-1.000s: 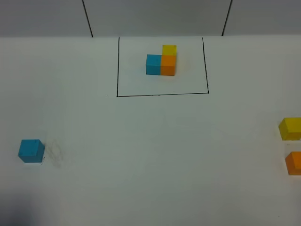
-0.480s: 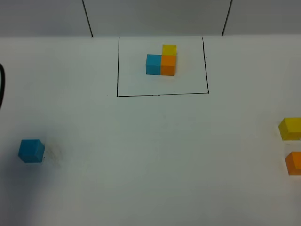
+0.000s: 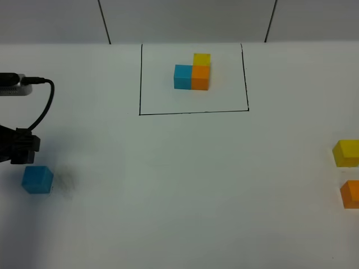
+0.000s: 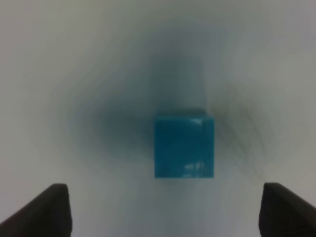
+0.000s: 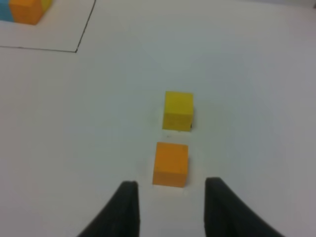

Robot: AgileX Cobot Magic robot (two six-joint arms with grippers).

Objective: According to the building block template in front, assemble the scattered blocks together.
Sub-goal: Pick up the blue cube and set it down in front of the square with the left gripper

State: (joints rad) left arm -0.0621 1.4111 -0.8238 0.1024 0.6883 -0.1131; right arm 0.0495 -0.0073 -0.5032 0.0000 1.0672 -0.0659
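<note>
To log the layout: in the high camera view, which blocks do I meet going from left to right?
Loose blue cube → building block template → loose yellow cube and loose orange cube, both at the right edge, their order between them unclear.

You have a plain white surface [image 3: 179, 190] under soft, even light. Behind its far edge stands a pale grey wall [image 3: 185, 19], split by two dark, slightly slanted seams [image 3: 104, 22].

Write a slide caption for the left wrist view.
Left claw, open, poised above the loose blue cube on the white table.
</note>
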